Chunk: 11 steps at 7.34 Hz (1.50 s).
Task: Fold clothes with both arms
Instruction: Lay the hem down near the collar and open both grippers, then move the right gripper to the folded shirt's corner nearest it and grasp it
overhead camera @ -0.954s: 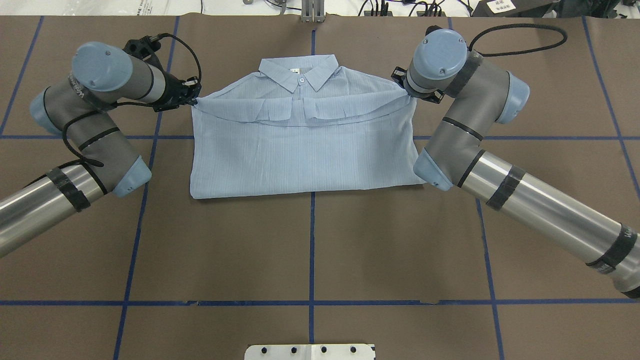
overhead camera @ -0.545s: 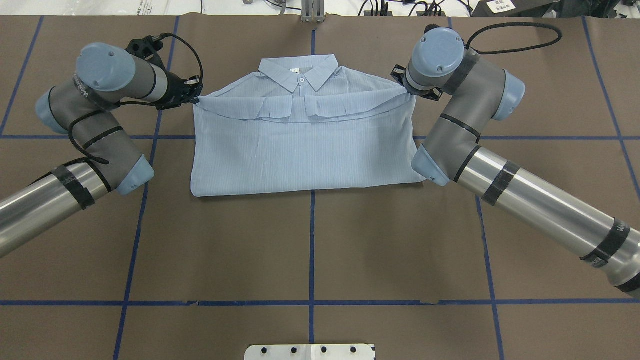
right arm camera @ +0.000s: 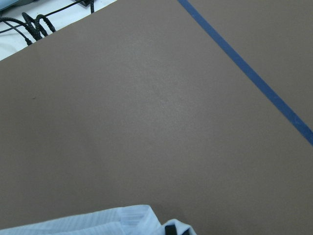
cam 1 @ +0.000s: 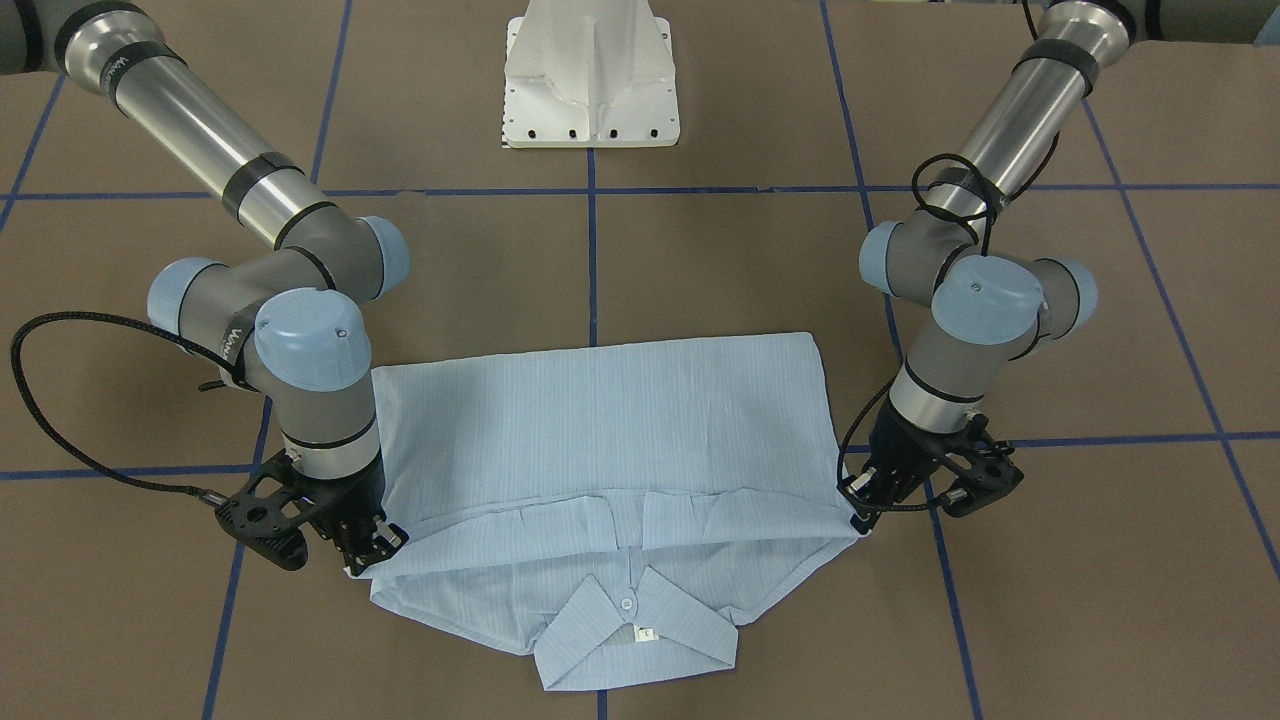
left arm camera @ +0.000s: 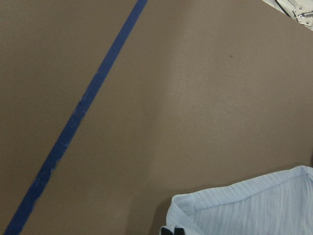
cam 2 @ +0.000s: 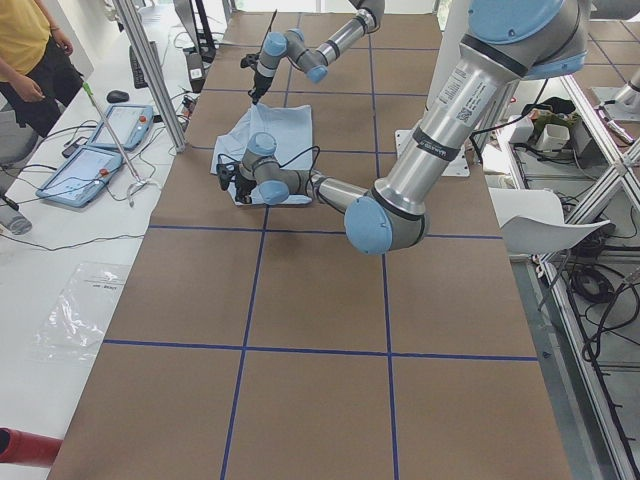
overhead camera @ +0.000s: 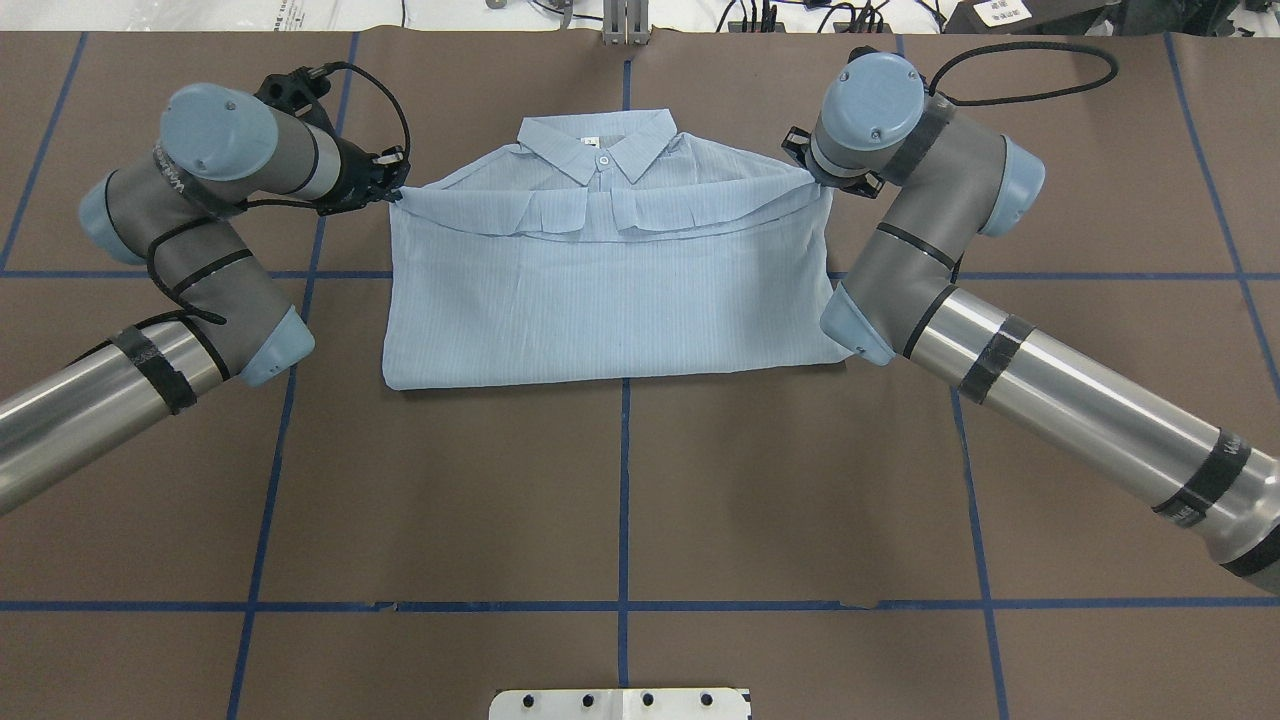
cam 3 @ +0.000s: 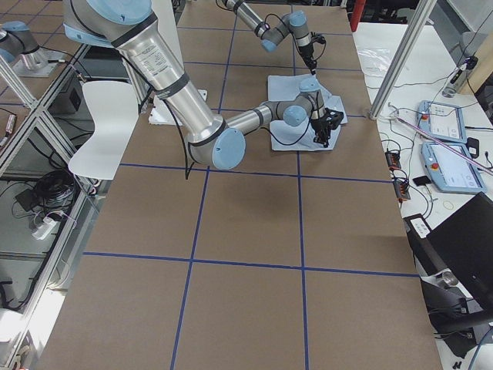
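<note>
Your left gripper and right gripper each clamp an end of the shirt's folded-over edge, holding it taut so the fold lands straight. The shirt lies flat at the far middle of the table, collar just beyond that edge.

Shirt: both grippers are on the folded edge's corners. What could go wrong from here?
1. The left gripper and right gripper each pinch only a corner tip of the shirt; one slipping would likely skew the fold.
2. The held edge runs nearly straight, but with rumpled flaps; releasing now may set creases just short of the collar.
</note>
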### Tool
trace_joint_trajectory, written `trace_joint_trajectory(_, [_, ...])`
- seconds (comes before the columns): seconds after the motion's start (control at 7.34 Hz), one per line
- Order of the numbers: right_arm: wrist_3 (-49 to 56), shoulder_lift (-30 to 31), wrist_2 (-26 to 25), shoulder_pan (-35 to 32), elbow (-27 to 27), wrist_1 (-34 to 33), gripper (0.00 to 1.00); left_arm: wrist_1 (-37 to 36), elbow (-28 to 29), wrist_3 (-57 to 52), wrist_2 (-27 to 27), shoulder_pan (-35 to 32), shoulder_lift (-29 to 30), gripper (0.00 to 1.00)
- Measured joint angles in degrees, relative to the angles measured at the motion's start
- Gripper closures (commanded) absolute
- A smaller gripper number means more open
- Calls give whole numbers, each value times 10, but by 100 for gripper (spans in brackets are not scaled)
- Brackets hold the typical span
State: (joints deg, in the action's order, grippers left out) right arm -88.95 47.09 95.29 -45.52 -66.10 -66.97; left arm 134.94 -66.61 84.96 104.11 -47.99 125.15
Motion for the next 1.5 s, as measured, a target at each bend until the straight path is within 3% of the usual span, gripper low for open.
trace_joint_trajectory(0.14, [0,-4,0,0,6,4,100,5,7,-2,-1,0,1,96])
trace_joint_trajectory(0.27, [0,-7,1,-1,10,7,55,11,12,-4,-2,-1,1,59])
trace_joint_trajectory(0.41, [0,-8,1,-2,14,9,1,14,16,-6,-2,-1,1,45])
trace_joint_trajectory(0.95, [-7,-16,4,-6,6,12,0,18,18,-37,-1,-9,-2,42])
trace_joint_trajectory(1.09, [-13,10,9,-3,-34,13,0,18,17,-37,-1,-9,-3,42])
trace_joint_trajectory(1.5, [-69,162,13,48,-219,14,0,18,15,-38,-1,-10,-6,42])
